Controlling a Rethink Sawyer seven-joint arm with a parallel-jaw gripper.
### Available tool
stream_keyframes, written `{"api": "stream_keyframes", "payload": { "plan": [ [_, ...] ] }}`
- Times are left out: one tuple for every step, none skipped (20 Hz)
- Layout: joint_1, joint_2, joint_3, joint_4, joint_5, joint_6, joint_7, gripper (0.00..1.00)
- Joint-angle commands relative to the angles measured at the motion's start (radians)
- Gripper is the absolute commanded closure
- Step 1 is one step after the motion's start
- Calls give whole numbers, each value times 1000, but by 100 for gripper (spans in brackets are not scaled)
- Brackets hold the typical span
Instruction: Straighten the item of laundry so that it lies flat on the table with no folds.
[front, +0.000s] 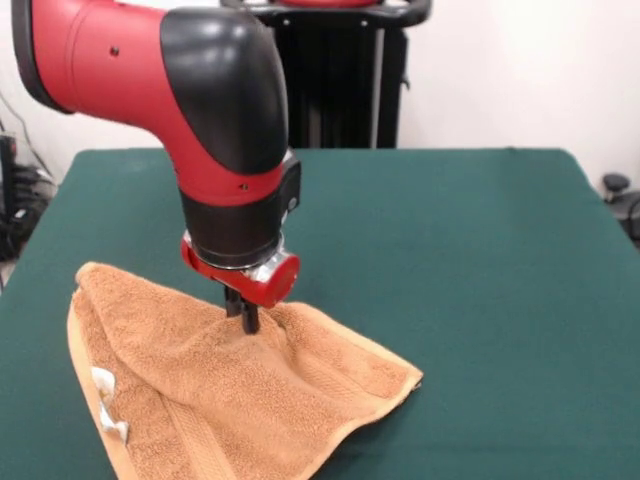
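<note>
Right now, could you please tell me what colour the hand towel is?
The hand towel is orange-tan with a small white tag; the front view shows it best.

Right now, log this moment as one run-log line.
hand: down on towel, grip unclear | towel: rumpled, edge folded over, white tag showing | table: green | task: not flat yet

Orange-tan towel (230, 400) rumpled, folded over (white tag showing), on green table (480, 260).

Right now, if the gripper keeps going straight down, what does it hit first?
The towel. The gripper points straight down with its tip already at, or touching, a raised ridge of the cloth; contact can't be confirmed from this view. Under the towel lies the green table.
</note>
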Motion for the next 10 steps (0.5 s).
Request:
{"api": "stream_keyframes", "payload": {
  "plan": [
    [11, 33, 141, 74, -26, -72, -30, 100],
    [-1, 39, 165, 66, -35, -95, -67, 100],
    [-7, 43, 180, 60, -38, -121, -81, 100],
    [-25, 47, 217, 64, -33, -149, -106, 100],
    [-40, 53, 254, 68, -31, -186, -124, 100],
    [-46, 62, 278, 63, -26, -205, -128, 100],
    [-49, 73, 298, 52, -24, -217, -126, 100],
    [-42, 84, 302, 33, -27, -223, -116, 100],
    [-36, 91, 306, 18, -27, -234, -97, 100],
    [-25, 98, 301, -2, -26, -229, -76, 100]
  ]
}}
